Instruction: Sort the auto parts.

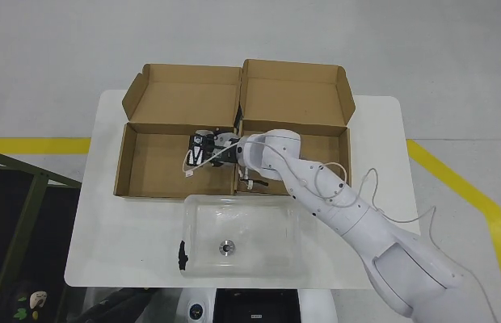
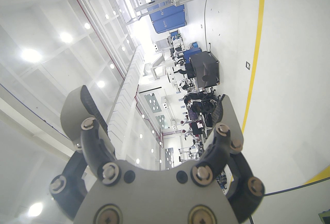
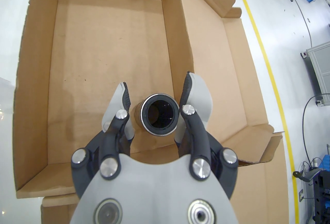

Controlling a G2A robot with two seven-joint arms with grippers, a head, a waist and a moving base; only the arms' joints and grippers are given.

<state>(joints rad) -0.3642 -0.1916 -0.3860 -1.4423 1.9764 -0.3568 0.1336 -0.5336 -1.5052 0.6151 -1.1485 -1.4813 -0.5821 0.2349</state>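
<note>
A short metal cylinder with a dark bore point(image 3: 159, 114) sits between the fingers of my right gripper point(image 3: 157, 80), which is shut on it with the bore facing the wrist camera. In the top view this gripper point(image 1: 201, 151) hangs over the right half of the left cardboard box point(image 1: 149, 169), whose brown floor point(image 3: 103, 54) is bare. A small round metal part point(image 1: 227, 248) lies in the clear plastic bin point(image 1: 194, 242) at the table's front. My left gripper point(image 2: 154, 93) is open, holds nothing, and points out into the room.
A second open cardboard box point(image 1: 327, 153) stands beside the first, with my right arm point(image 1: 315, 190) crossing its near corner. Both lids are folded back at the far side. A small black object point(image 1: 183, 257) sits at the bin's left edge. Bare white table point(image 1: 105, 218) lies left of the bin.
</note>
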